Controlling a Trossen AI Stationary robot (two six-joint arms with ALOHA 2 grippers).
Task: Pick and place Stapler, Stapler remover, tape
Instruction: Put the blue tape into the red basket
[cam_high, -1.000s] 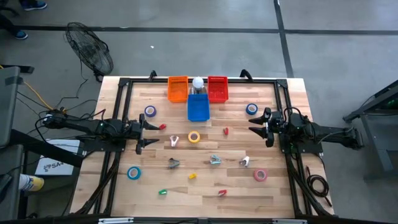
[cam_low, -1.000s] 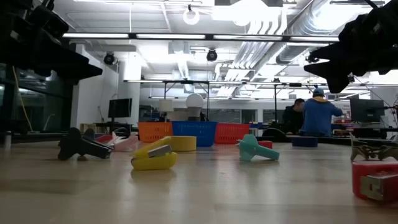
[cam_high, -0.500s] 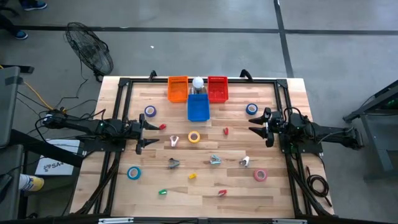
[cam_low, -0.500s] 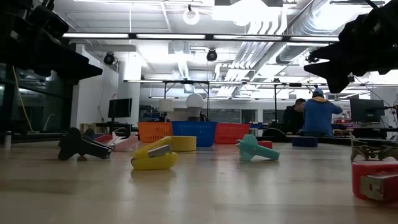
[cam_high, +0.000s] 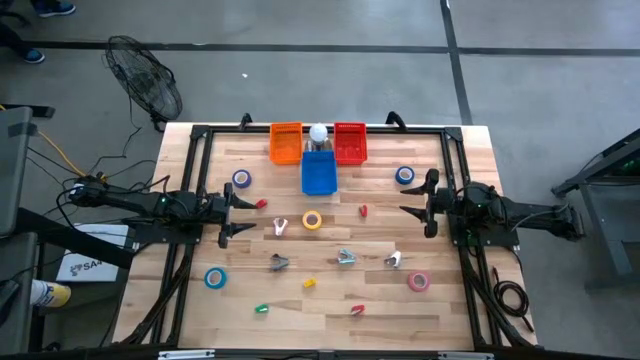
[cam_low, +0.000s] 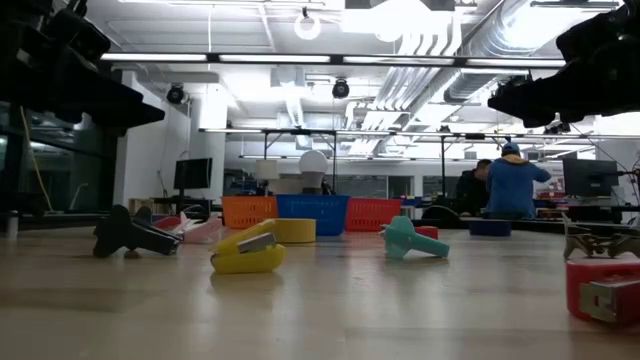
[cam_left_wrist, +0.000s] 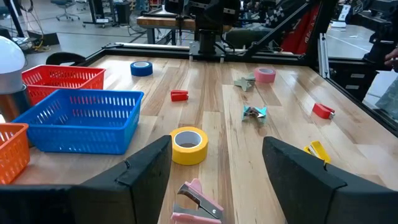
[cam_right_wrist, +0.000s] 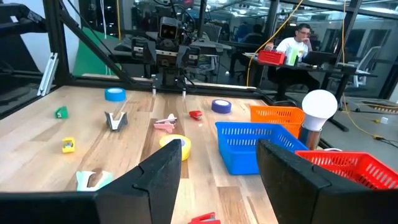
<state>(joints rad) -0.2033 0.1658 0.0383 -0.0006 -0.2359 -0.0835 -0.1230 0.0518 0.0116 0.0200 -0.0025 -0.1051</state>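
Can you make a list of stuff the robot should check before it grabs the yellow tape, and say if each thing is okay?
1. Left gripper open and holding nothing: ok.
2. Right gripper open and holding nothing: ok.
3. Yellow tape lying flat on the table with bare wood all round it: ok.
4. Pink staple remover lies between the left gripper and the tape, so it could get bumped: not ok.
5. Blue basket, orange basket and red basket sit at the far edge: ok.
6. Which basket the tape belongs in: cannot tell.
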